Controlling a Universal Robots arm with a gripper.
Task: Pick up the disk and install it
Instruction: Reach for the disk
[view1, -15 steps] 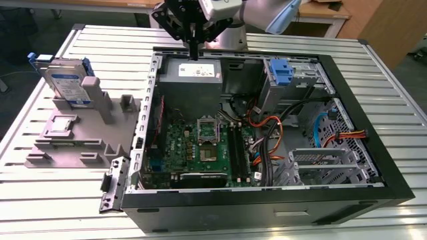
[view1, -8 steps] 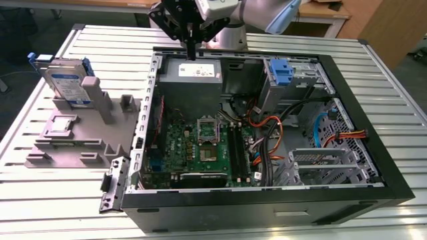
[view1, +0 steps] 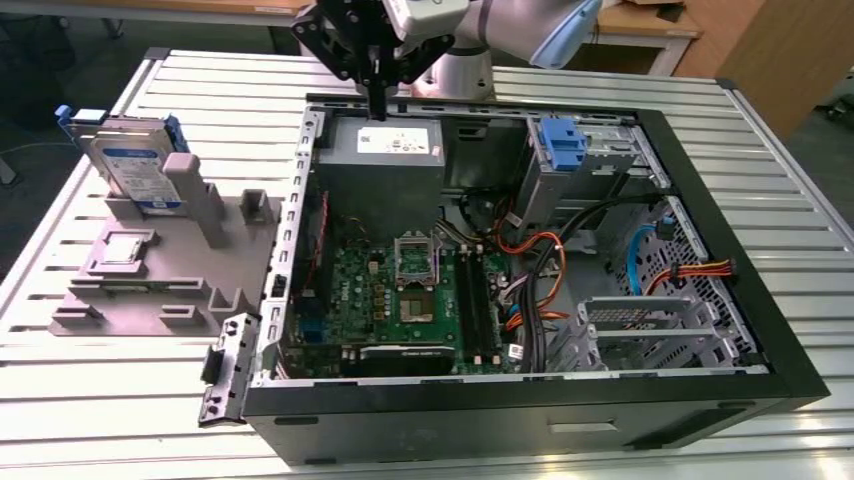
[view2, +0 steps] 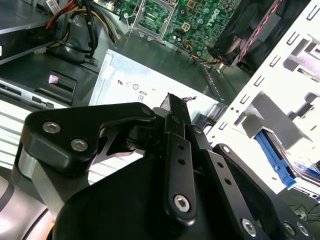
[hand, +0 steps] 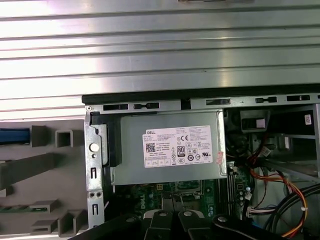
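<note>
Disk (view1: 134, 165) stands upright in grey holder (view1: 147, 275), edges exposed for an easy grasp. Claw (view1: 379, 112) closed and empty, above the power supply (view1: 387, 145), well apart from the disk.

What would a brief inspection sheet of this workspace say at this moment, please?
Surface: slatted metal table, carrying an open computer case and a grey fixture.
Job's things: the disk stands upright in the fixture, at the exterior view's left, ungrasped.
Clutter: nothing seen.
Grippers: the pincer is shut and empty, over the power supply at the case's far end.
Cables: orange, red and black leads lie loose inside the case.
Surroundings: wooden furniture beyond the table.
</note>
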